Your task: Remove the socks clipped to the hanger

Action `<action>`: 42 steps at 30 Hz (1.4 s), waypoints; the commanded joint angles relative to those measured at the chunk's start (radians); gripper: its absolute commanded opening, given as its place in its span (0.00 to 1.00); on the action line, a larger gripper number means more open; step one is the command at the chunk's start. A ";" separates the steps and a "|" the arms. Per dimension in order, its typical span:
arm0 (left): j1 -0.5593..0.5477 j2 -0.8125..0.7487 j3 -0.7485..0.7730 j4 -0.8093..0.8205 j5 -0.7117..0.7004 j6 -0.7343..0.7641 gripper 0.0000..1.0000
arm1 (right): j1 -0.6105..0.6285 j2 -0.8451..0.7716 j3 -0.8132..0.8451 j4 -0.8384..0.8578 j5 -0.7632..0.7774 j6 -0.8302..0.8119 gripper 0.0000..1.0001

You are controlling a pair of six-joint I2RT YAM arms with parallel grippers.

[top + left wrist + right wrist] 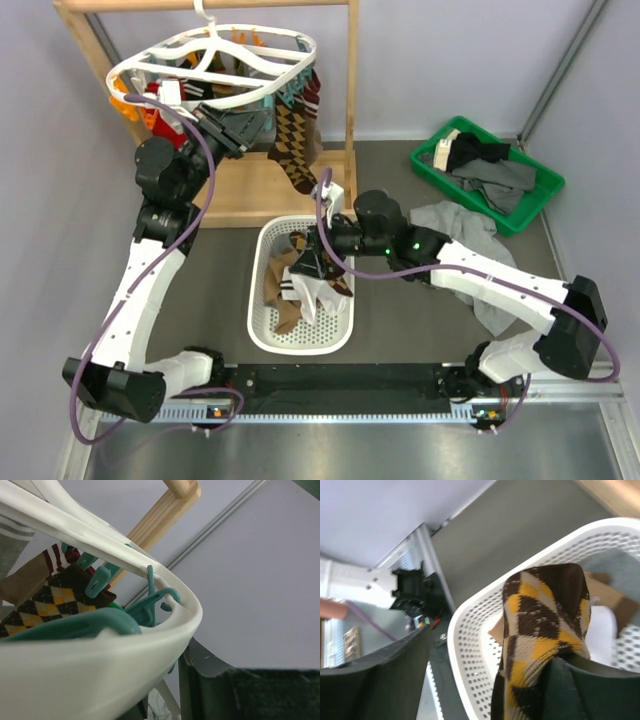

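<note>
The white oval hanger (292, 44) hangs from the wooden rail with teal and orange clips. Clipped socks hang under it: brown-tan argyle (295, 140), red (160, 108) and dark striped (313, 92). My left gripper (222, 128) is up against the hanger's underside. In the left wrist view the blurred rim (100, 670) hides one finger; only the right finger (240, 695) shows, beside the clipped argyle sock (55, 597). My right gripper (312, 262) is open over the white basket (262, 240). An argyle sock (540, 625) is draped over its right finger (590, 695).
The basket (470, 630) holds tan and black-and-white striped socks. The wooden stand's post (351, 80) and base (250, 190) are behind it. A green bin (425, 163) with dark garments sits at the back right. A grey cloth (462, 222) lies under the right arm.
</note>
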 commanded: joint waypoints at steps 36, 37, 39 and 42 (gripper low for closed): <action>0.044 -0.020 -0.032 -0.062 0.045 -0.011 0.15 | 0.020 0.042 0.338 -0.278 0.338 -0.120 0.73; 0.044 -0.019 -0.033 -0.062 0.045 -0.014 0.16 | -0.004 0.028 0.315 -0.220 0.325 -0.122 0.72; 0.044 -0.023 -0.035 -0.060 0.045 -0.016 0.16 | -0.064 0.005 0.271 -0.053 0.318 -0.128 0.72; 0.044 -0.027 -0.035 -0.063 0.044 -0.016 0.16 | -0.120 0.034 0.286 0.081 0.289 -0.151 0.72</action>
